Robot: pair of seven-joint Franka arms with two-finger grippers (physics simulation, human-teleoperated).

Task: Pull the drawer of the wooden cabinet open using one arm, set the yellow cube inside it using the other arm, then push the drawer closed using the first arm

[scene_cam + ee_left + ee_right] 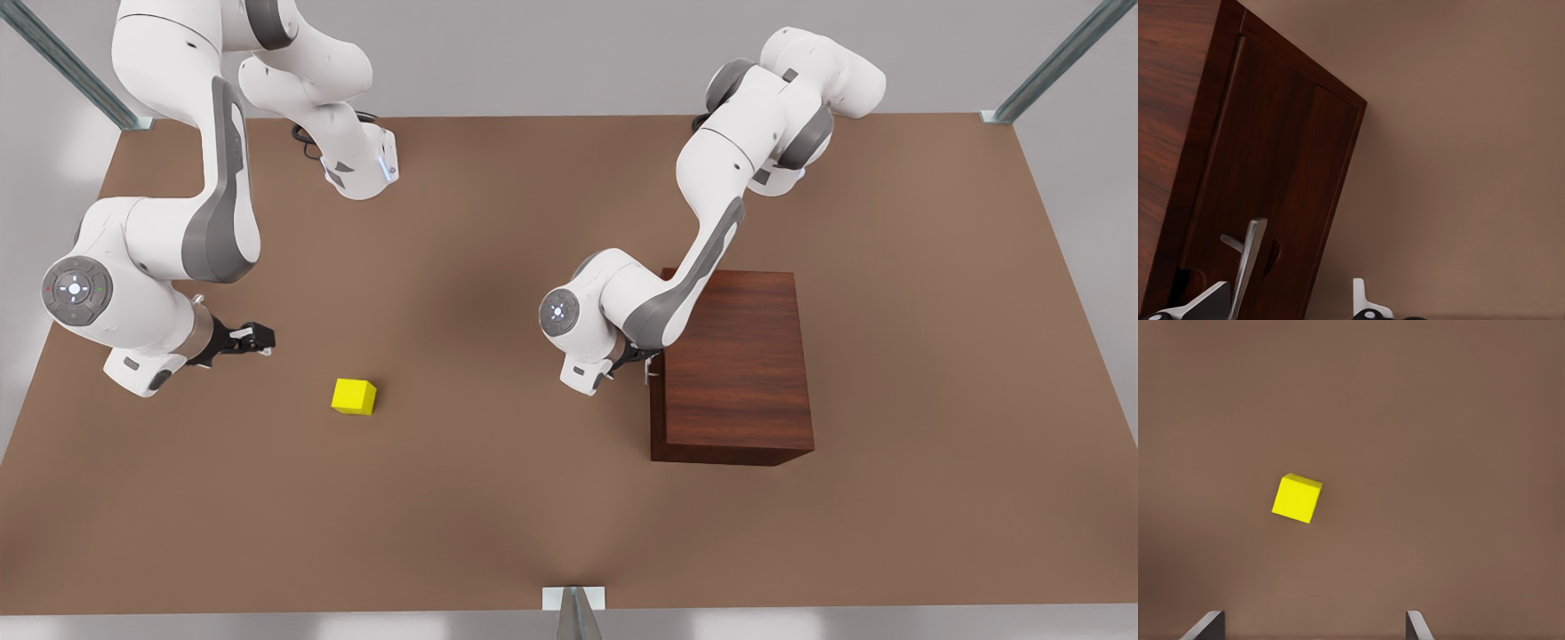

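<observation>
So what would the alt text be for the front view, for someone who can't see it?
One robot arm's claw reaches the handle side of a closed wooden cabinet on a brown table. Toward the front view's left, the other arm's open claw hovers near a yellow cube.

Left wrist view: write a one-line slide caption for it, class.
Left tool, fingers open, straddling the silver bar handle on the shut drawer of the wooden cabinet.

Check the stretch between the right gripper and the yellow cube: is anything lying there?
Nothing. In the front view, bare brown table separates the open right gripper from the yellow cube; the right wrist view agrees.
</observation>
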